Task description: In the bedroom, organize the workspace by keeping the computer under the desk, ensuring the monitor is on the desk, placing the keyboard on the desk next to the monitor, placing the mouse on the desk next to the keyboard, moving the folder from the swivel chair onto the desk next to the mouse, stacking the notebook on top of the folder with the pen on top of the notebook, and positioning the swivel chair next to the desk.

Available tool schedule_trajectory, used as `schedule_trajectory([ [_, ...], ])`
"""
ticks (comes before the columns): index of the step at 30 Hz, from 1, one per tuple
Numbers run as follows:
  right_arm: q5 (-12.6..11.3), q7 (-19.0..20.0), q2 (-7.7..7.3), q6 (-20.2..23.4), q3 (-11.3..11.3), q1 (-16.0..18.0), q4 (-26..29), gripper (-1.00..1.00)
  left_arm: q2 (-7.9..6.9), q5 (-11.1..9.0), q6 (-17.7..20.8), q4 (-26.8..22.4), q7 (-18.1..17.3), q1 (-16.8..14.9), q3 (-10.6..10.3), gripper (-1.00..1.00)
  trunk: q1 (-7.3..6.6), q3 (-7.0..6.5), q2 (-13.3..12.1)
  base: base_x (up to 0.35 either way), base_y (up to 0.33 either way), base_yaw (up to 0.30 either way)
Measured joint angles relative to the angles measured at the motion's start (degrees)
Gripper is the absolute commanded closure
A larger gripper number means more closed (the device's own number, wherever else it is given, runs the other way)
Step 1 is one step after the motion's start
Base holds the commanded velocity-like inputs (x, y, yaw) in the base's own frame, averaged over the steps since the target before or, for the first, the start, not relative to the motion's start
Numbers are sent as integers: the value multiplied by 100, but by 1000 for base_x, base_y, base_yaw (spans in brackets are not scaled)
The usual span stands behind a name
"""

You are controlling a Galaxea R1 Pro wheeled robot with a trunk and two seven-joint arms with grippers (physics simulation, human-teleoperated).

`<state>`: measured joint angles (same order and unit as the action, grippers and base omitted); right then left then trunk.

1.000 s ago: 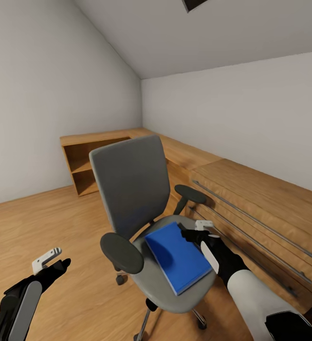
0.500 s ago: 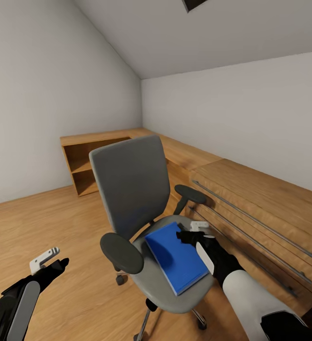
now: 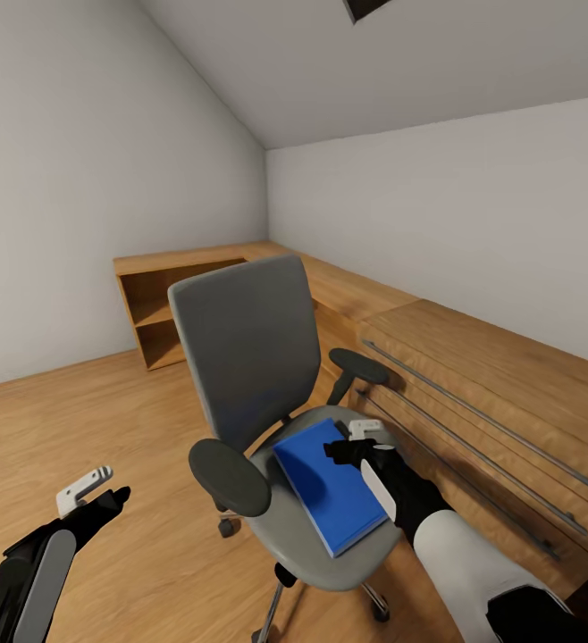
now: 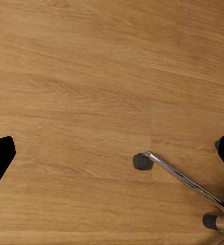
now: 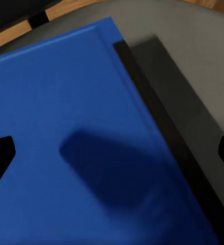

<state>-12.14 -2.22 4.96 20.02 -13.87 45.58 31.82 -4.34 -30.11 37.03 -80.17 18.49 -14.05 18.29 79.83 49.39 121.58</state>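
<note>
My right hand (image 3: 358,444), fingers spread wide and holding nothing, hovers over the flat bright-blue folder (image 3: 332,485) lying on the grey swivel chair's seat (image 3: 287,527) at lower centre of frame; I judge the folder pickup in hand, next needing descent and closure on its edge.

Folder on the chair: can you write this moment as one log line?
step: reach folder | folder: flat on chair seat | right end effector: open, over folder | left end effector: open, idle above floor
</note>
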Motion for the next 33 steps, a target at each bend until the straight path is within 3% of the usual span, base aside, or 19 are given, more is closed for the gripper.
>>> schedule_trajectory([
  [22,-14,-41,-41,151,64,0,8,-100,4,4,4,0,-1,1,-1,-100,0,0,0,0,0,0],
  [33,-18,-283,-38,164,86,0,2,-100,4,5,-4,0,-5,1,0,-100,0,0,0,0,0,0],
])
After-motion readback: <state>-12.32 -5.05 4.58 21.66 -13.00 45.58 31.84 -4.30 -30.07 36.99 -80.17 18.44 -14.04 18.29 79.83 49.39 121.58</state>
